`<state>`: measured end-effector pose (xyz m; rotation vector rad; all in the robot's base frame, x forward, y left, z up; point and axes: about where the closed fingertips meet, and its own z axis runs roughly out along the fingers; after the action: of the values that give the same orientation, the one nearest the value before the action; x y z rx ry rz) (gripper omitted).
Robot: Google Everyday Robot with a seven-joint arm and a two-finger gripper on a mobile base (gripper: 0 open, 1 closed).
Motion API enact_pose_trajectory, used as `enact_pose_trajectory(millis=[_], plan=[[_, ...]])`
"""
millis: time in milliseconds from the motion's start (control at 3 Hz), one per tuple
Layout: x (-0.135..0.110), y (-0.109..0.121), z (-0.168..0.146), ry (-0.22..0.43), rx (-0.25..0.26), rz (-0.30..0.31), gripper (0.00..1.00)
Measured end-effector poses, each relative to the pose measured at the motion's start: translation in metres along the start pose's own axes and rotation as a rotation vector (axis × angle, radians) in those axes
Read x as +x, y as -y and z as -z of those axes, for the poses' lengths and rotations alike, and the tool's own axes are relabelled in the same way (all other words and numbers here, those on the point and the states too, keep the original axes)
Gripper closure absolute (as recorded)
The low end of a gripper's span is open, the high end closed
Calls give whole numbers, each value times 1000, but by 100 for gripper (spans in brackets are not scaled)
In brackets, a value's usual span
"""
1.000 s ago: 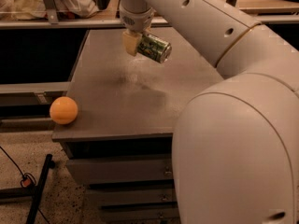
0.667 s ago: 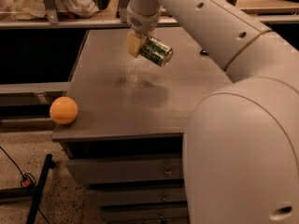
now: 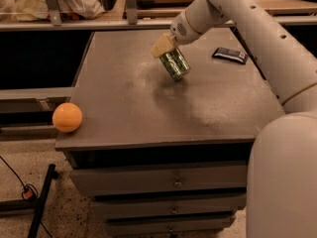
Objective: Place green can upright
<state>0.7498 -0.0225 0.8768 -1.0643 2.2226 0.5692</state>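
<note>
Camera view. The white arm [image 3: 257, 29] reaches in from the right, over the grey table [image 3: 148, 118]. Its gripper [image 3: 162, 46] sits above the rear middle of the top, with the pale fingers [image 3: 159, 48] pinching the upper end of the can [image 3: 175, 65]. The can is dark green with pale mottled print. It hangs tilted, its upper end in the gripper at the rear left and its lower end slanting down toward the front right. The lower end is close to the tabletop; whether it touches cannot be told. An orange ball [image 3: 67, 117] rests at the front left corner of the table, well apart from the can. A flat dark bar [image 3: 230, 55] lies near the rear right edge, to the right of the gripper. Drawers [image 3: 173, 182] fill the front below the top.
</note>
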Motion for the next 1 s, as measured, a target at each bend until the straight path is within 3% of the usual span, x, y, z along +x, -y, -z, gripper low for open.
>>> enact_pose_trajectory(millis=[667,1000], plan=[[5,31,29,332,-110,-145,100],[6,40,37,473,-142,-186,100]])
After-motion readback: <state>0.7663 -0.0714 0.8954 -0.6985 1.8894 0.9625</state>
